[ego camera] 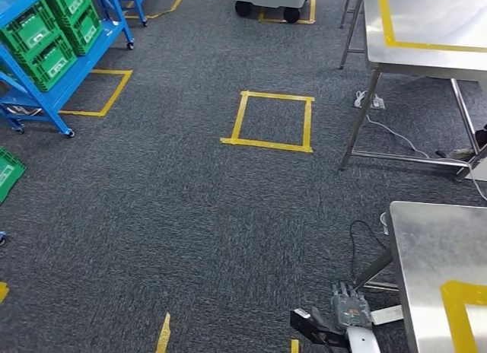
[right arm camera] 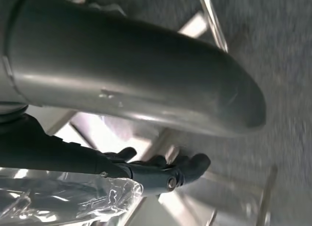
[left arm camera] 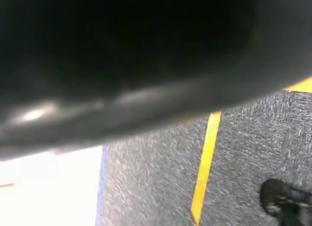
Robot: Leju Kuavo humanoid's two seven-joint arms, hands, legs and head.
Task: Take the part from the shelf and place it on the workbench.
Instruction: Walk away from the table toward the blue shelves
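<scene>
Carpet floor (ego camera: 189,216) wide open between blue shelf (ego camera: 34,102) and steel tabletop (ego camera: 436,262); main risk is clipping the tabletop's near edge or legs on approach. Right hand (right arm camera: 162,172) holds a clear-bagged part (right arm camera: 69,199), loosely perhaps; the film could slip. Left hand's state: cannot tell.

This looks like a workshop or factory room. The floor is grey carpet (ego camera: 189,216) with yellow tape squares (ego camera: 270,121) stuck on it. A blue rack (ego camera: 55,94) on little wheels holds green crates (ego camera: 49,45). Shiny steel tables (ego camera: 428,33) stand on thin metal legs, and one has yellow tape on top. A white cable (ego camera: 396,134) lies under a table.
</scene>
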